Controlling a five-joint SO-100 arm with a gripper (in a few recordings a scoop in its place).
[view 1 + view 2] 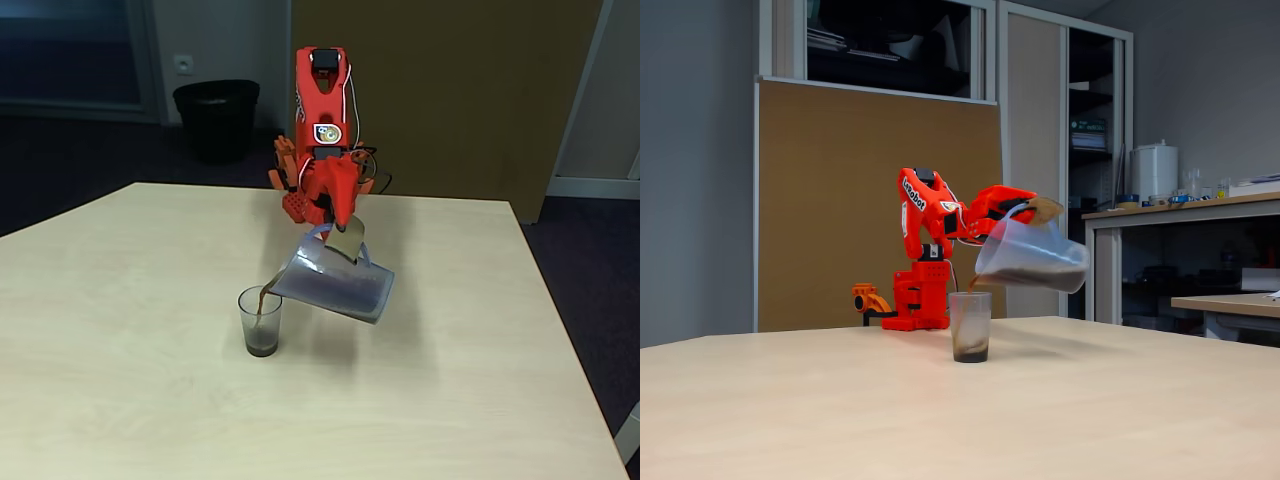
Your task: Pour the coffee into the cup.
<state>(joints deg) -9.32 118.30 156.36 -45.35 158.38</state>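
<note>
Your red two-finger gripper (343, 232) is pinched on the handle of the large bluish translucent plastic jug (335, 283) and holds it in the air, clear of the pale wooden table (120, 380). The jug is tipped with its spout down toward the small clear tapered tumbler cup (261, 320), which stands upright on the table just left of the jug in a fixed view (970, 325). The dark brown coffee (262, 346) lies in a shallow layer at the bottom of the cup, and a thin stream runs from the spout over the cup's rim. More coffee sits in the jug's lowered side (1032, 277). Behind the table stand a black waste bin (215, 118) and a brown board wall (875, 200).
</note>
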